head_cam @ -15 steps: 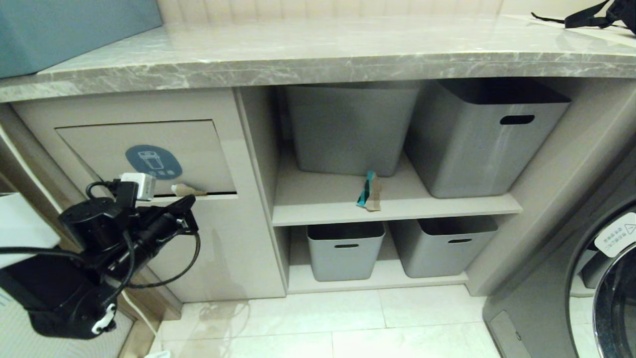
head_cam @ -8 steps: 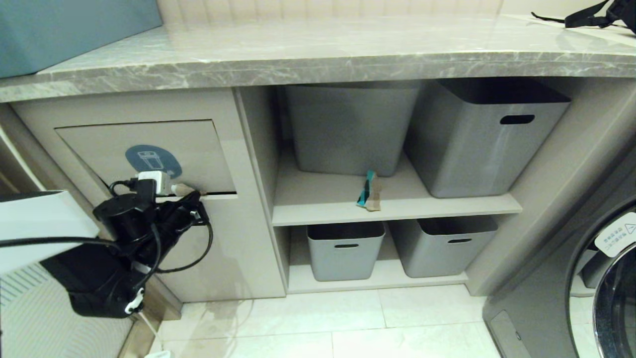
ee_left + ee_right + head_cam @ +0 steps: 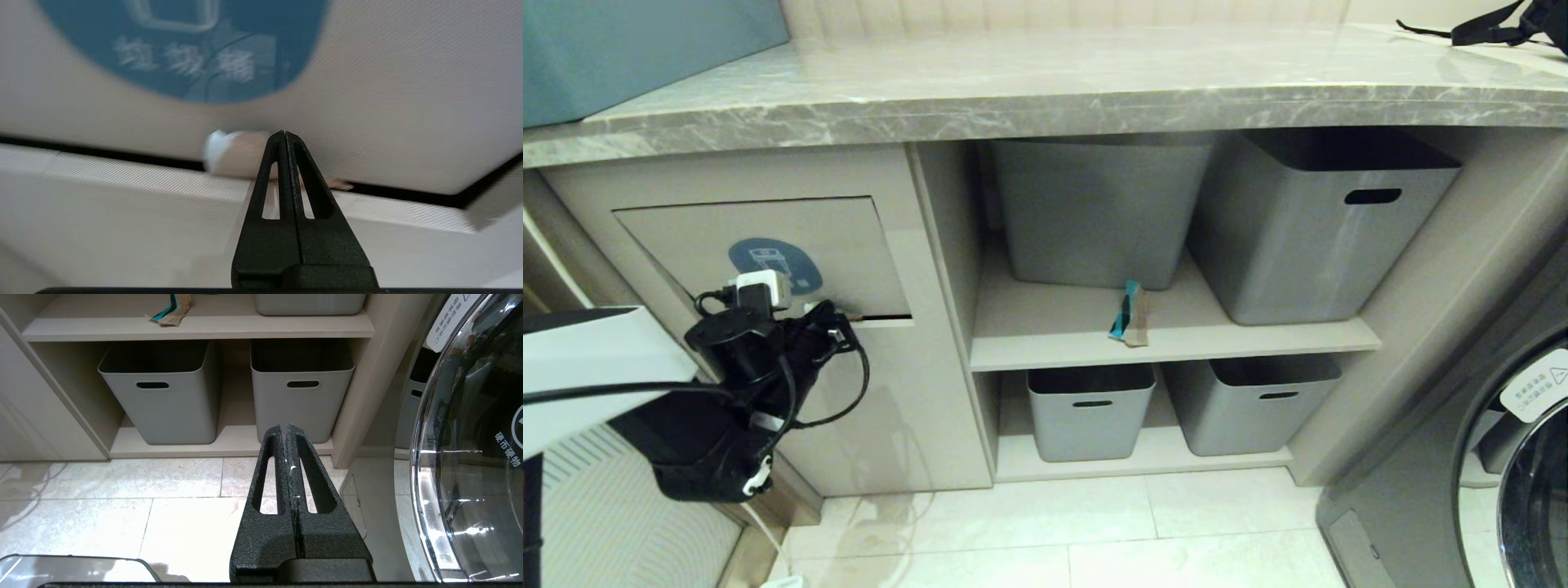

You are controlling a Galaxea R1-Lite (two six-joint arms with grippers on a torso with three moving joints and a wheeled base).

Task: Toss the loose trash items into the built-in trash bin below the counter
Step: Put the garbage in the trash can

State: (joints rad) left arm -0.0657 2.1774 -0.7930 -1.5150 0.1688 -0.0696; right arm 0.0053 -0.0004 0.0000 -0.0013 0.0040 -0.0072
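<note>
In the head view the left tool (image 3: 829, 317) is at the bin flap's (image 3: 849, 237) lower edge under the counter (image 3: 1045, 106); a teal-printed scrap (image 3: 1129, 314) lies on the shelf (image 3: 1054, 343). In the left wrist view its jaws are clenched, empty, tips at a brown scrap (image 3: 241, 157) wedged in the flap's slot. In the right wrist view the right tool (image 3: 289, 430) hangs clenched above the floor (image 3: 122, 506).

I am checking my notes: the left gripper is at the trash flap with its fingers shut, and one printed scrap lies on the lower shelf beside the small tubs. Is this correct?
Not quite. The printed scrap lies on the upper shelf, before the large tubs, as the head view shows. The left gripper is shut at the trash flap.
</note>
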